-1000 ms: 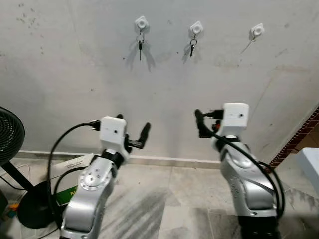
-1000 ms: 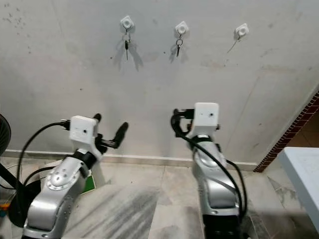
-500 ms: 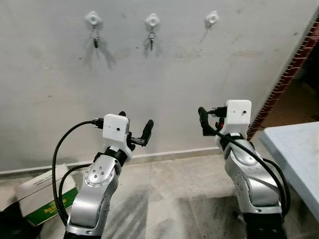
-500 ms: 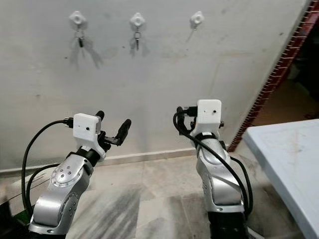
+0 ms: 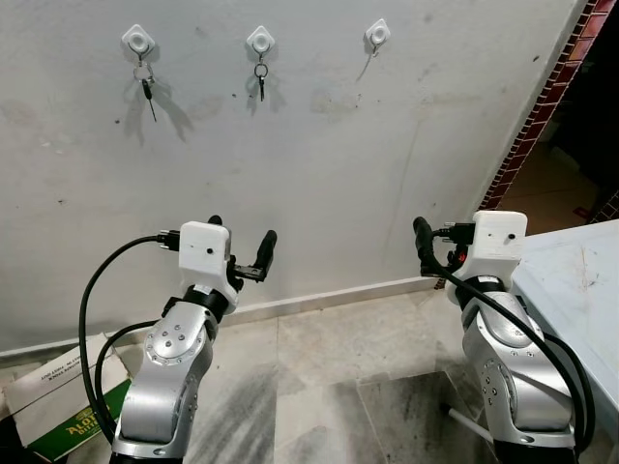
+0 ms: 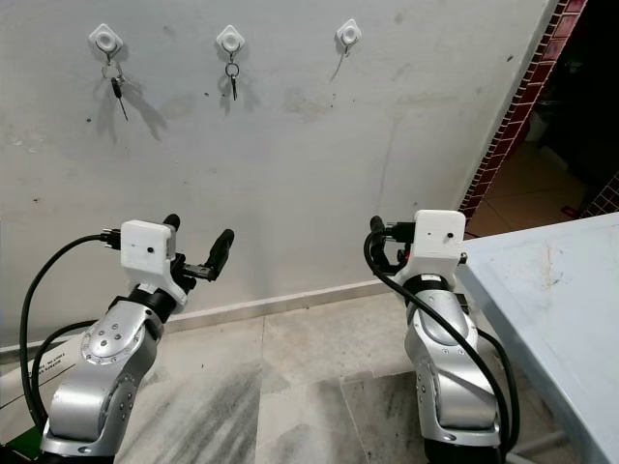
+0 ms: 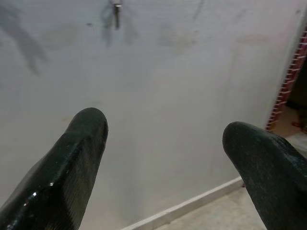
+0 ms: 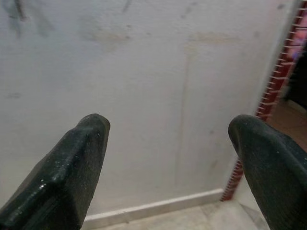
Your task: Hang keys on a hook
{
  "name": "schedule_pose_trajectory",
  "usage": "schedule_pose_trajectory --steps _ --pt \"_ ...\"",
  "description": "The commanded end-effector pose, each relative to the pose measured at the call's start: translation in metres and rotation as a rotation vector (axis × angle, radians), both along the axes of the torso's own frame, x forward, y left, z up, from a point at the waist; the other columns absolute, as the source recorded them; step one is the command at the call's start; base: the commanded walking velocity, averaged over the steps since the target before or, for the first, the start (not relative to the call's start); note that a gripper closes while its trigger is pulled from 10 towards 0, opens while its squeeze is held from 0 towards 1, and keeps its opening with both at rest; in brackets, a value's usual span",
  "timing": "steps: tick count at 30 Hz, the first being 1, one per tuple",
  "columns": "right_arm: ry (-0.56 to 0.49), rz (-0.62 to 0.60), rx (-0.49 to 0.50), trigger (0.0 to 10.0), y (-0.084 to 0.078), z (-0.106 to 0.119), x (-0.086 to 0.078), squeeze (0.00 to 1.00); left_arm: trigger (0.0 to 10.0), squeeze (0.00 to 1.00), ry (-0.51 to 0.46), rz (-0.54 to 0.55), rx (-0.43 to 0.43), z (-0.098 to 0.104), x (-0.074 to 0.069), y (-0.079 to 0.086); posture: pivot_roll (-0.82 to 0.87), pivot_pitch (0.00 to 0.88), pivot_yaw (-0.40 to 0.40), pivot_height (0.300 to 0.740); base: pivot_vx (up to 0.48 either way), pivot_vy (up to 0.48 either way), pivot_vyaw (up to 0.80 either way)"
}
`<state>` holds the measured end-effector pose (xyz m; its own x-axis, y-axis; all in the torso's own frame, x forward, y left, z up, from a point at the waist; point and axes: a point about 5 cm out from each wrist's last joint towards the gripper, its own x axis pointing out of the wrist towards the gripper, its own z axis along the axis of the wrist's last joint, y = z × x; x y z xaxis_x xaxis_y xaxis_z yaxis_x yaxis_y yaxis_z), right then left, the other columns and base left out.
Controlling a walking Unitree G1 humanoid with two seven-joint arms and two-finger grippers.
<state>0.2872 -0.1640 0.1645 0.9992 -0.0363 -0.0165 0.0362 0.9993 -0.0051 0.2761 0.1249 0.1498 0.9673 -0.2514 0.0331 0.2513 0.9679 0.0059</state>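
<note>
left gripper [image 7: 163, 143]: fingers apart, empty | right gripper [image 8: 168, 148]: fingers apart, empty | free hook [image 5: 377, 33]: high on wall, probably nearer right gripper | keys to hang: not located

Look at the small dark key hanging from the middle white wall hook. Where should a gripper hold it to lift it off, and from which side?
Judging from its pose, grip the small dark key by its dangling blade, below the metal ring, coming straight at the wall from the front. It hangs free beneath the middle white wall hook, so the blade is the reachable part; then lift upward. The open left gripper is nearer.
</note>
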Motion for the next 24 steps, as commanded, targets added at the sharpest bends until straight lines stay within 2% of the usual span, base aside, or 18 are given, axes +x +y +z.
schedule_pose_trajectory --steps 1,10,24 --pt "-0.022 0.026 0.004 10.0 0.0058 0.0053 0.0015 0.0 10.0 0.0 -0.012 0.003 0.015 0.0019 -0.0007 0.0017 -0.03 0.0 0.006 0.74 0.0 0.0 0.0" --pt "-0.021 0.042 0.006 10.0 0.0103 0.0053 0.0033 0.0 10.0 0.0 -0.012 -0.001 0.007 0.003 -0.0004 0.0003 -0.02 0.0 0.001 0.74 0.0 0.0 0.0" --pt "-0.022 0.065 0.004 10.0 0.0153 0.0061 0.0065 0.0 10.0 0.0 -0.007 -0.004 0.006 0.0016 -0.0008 -0.002 -0.01 0.0 -0.006 0.74 -0.274 0.0 0.0"
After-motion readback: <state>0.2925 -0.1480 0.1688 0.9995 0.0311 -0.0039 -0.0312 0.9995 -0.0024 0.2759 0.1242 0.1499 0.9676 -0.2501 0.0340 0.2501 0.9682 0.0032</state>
